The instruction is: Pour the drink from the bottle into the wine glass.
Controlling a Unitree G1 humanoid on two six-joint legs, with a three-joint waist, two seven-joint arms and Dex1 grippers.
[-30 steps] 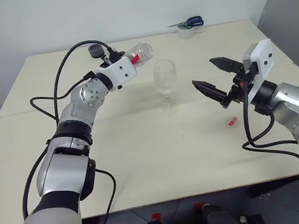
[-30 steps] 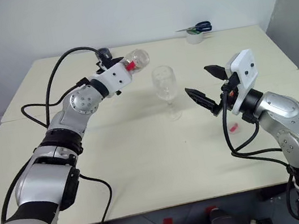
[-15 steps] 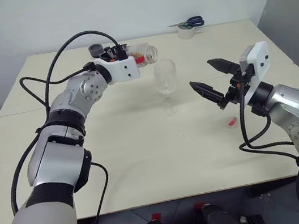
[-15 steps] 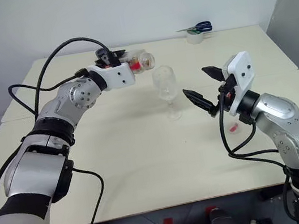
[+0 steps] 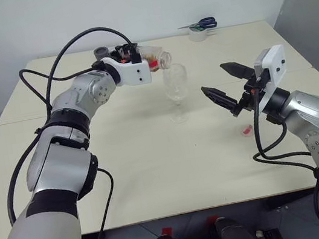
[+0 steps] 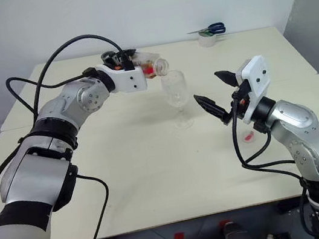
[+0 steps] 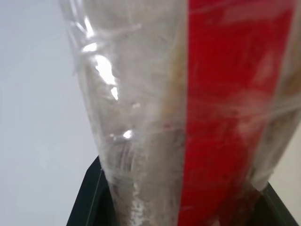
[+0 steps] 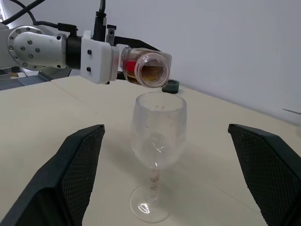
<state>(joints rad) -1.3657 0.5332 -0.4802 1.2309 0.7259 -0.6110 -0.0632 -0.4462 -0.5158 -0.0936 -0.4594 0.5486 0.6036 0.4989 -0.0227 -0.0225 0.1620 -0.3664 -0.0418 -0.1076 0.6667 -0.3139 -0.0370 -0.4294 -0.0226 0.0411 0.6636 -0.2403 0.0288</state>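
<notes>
Lying near level, bottle [image 5: 155, 59] mouth toward wine glass [image 5: 176, 88]

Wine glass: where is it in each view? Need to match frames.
Left eye: wine glass stands centre, its rim under the bottle mouth.
Right eye: centre, same pose.
Left wrist: not visible; bottle label close up.
Right wrist: centre, between the right gripper's fingers.
Shared landmark: the tilted bottle held by the left gripper.
</notes>
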